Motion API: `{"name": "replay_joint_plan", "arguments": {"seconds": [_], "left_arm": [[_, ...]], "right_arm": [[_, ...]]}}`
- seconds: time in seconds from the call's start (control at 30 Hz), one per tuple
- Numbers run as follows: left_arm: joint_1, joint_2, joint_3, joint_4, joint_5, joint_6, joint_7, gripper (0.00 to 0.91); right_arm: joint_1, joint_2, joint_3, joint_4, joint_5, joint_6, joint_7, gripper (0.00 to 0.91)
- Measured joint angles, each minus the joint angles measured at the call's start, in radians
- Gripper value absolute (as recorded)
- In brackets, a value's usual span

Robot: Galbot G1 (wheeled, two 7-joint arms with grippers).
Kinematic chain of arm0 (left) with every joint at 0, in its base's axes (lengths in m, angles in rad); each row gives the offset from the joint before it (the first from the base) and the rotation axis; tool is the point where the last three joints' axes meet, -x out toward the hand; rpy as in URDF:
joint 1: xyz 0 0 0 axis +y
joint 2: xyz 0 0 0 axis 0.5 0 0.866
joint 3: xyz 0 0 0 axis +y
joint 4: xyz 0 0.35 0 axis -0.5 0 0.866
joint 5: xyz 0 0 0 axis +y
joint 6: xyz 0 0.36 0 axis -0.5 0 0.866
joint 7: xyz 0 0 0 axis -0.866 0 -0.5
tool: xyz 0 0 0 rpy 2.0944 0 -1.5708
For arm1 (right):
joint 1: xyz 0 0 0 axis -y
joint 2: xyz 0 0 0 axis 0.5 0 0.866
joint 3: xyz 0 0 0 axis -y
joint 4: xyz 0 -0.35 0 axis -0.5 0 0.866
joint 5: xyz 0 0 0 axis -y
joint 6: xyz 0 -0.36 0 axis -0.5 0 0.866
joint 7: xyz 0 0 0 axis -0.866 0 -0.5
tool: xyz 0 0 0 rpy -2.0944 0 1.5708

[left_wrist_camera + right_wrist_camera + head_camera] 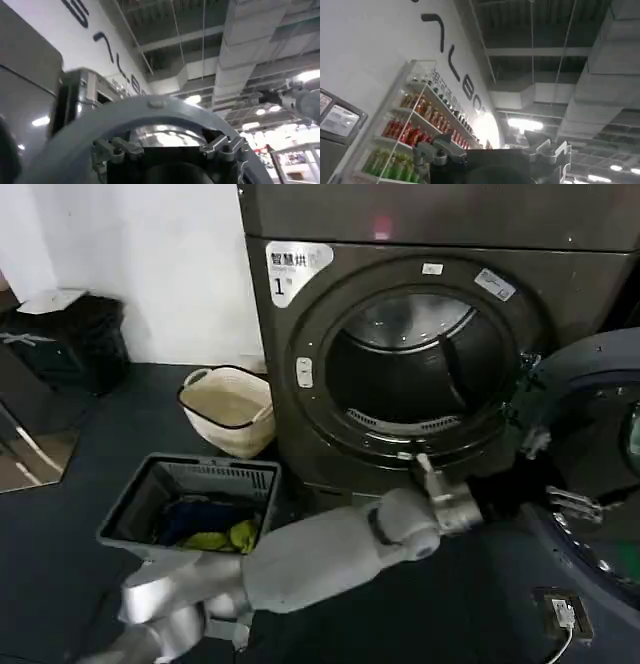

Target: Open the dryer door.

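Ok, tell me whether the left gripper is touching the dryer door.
Cannot tell. In the left wrist view the left gripper sits near the dryer door; neither contact nor gap shows.

A shop-like indoor hall: an exposed ceiling with grey ducts (600,85), glass shelves of coloured bottles (415,127), and a dark front-loading dryer (420,334).

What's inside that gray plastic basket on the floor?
The gray basket holds crumpled laundry: something dark blue and something yellow-green. The left arm covers the basket's near edge, so anything lying there or beneath the clothes is hidden.
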Motion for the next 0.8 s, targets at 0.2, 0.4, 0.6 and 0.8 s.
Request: {"name": "replay_joint_plan", "arguments": {"seconds": [0.2, 0.4, 0.6, 0.8], "left_arm": [[-0.005, 0.067, 0.002, -0.037, -0.003, -0.009, -0.001, 0.907], [-0.021, 0.163, 0.020, -0.097, -0.012, -0.004, -0.005, 0.907], [-0.047, 0.298, 0.045, -0.156, -0.018, 0.025, -0.006, 0.907], [-0.092, 0.444, 0.080, -0.163, 0.016, 0.078, 0.023, 0.907]], "right_arm": [[0.005, -0.006, -0.001, -0.006, -0.017, 0.006, -0.006, 0.907], [0.016, -0.014, -0.010, -0.007, -0.058, 0.007, -0.022, 0.907], [0.017, -0.027, 0.003, -0.010, -0.106, 0.020, -0.034, 0.907], [0.028, -0.026, 0.006, 0.017, -0.101, 0.011, -0.031, 0.907]]}}
